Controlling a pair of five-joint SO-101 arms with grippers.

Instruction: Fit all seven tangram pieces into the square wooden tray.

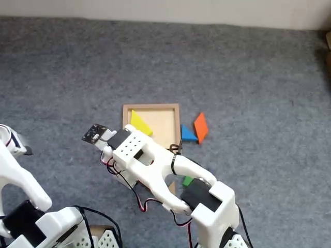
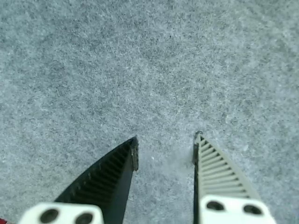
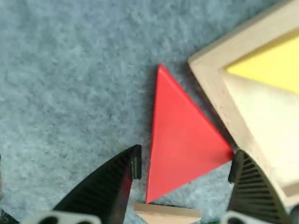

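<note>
The square wooden tray (image 1: 151,109) lies mid-table with a yellow piece (image 1: 139,123) inside it. In the right wrist view a red triangle (image 3: 182,135) lies flat on the carpet just outside the tray's corner (image 3: 210,65), beside the yellow piece (image 3: 271,65). My right gripper (image 3: 185,158) is open, with one finger on each side of the red triangle. A blue triangle (image 1: 187,134) and an orange parallelogram (image 1: 200,127) lie to the right of the tray. A green piece (image 1: 187,181) shows under the right arm (image 1: 150,160). My left gripper (image 2: 166,140) hangs open over bare carpet.
A pale tan piece (image 3: 166,213) lies close to the red triangle, between the right gripper's fingers. The left arm (image 1: 20,181) stands at the table's near left. Grey carpet covers the whole table, with free room behind and beside the tray.
</note>
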